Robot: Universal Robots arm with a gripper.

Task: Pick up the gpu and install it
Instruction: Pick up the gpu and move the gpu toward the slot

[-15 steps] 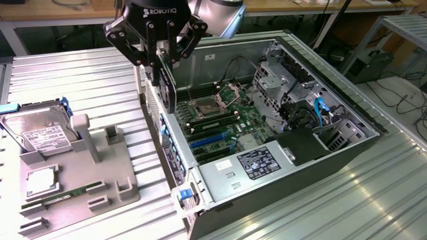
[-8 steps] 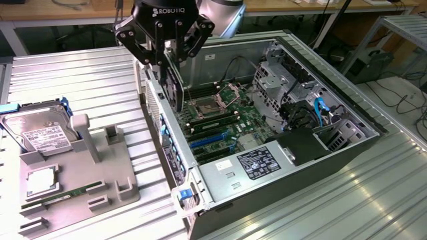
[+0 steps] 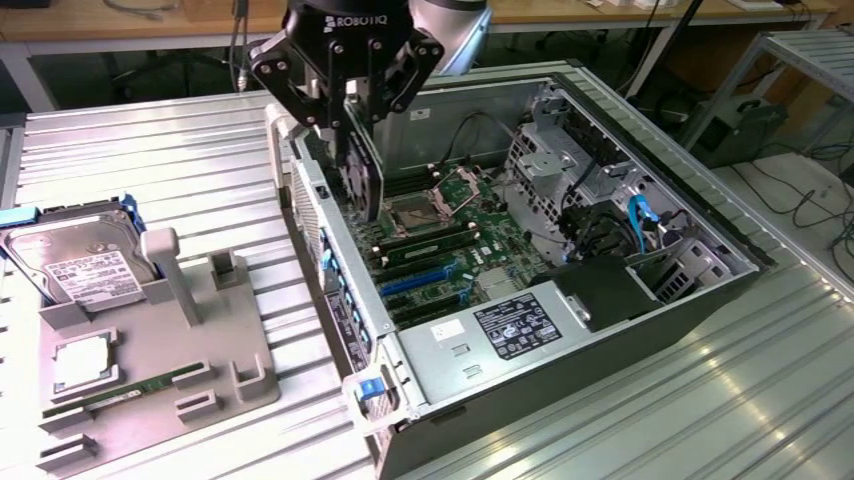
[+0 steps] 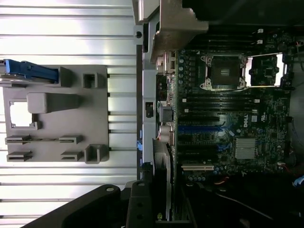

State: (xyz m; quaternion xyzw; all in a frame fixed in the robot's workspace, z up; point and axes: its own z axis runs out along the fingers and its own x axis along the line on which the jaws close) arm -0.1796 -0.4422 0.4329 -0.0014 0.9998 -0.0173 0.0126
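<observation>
The black two-fingered gripper (image 3: 350,135) is gripping the thin gpu card with its black round-fan cooler (image 3: 360,190), fingers closed on its upper edge, as far as the dim view lets me judge. It is holding the card upright, edge down, inside the open dark tower case (image 3: 694,265) beside the rear wall, so the connector is facing the green motherboard (image 3: 454,250).

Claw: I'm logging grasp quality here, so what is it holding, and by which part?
The claw holds the gpu by its upper edge; the card hangs below it.
</observation>
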